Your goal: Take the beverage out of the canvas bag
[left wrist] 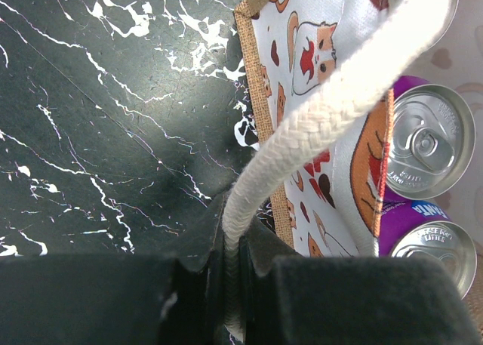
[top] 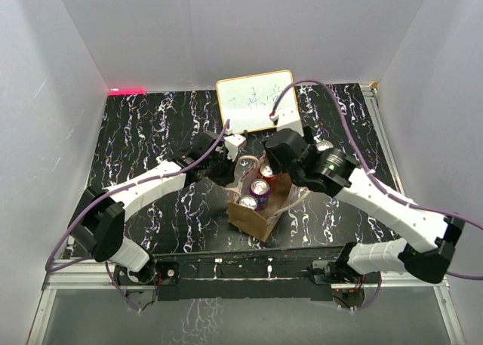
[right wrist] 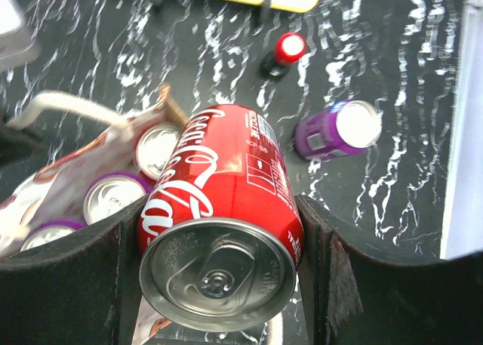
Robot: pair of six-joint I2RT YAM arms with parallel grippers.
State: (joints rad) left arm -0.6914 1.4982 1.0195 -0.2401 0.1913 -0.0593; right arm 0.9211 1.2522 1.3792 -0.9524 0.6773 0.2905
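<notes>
**Beverage can, held at the bag mouth: handling notes**

- Right gripper [right wrist: 219, 273]: jaws part-spread and closed across the body of a red cola can [right wrist: 226, 186], one dark finger on each side of the cylinder. The can's top faces the wrist camera.
- Left gripper [left wrist: 234, 288]: fully closed, pinching the pale rope handle [left wrist: 317, 126] around the middle of its loop.
- Cola can, position: tilted, at the right side of the canvas bag [top: 253, 218] and over its open mouth. Whether its base has cleared the rim cannot be told.
- Cola can, handling: judged rigid while sealed and fairly heavy if full. The wall is smooth, thin and painted, so likely to slip under a light squeeze and dent under a hard one. The best hold is judged to be mid-body across the diameter, as now, and not at the rim.
- Canvas bag: soft and boxy, with a printed lining. It would likely lift or fold with the can unless the handle is kept pinned.
- Remaining cans [right wrist: 113, 198]: several upright inside the bag, packed close, two purple-sided and one red, with silver tops.
- Table [top: 151, 133]: black marbled. A purple can [right wrist: 336, 130] stands upright well apart from the bag, and a small dark bottle with a red cap [right wrist: 289, 49] stands beyond it.
- White board [top: 255, 103]: at the far edge.
</notes>
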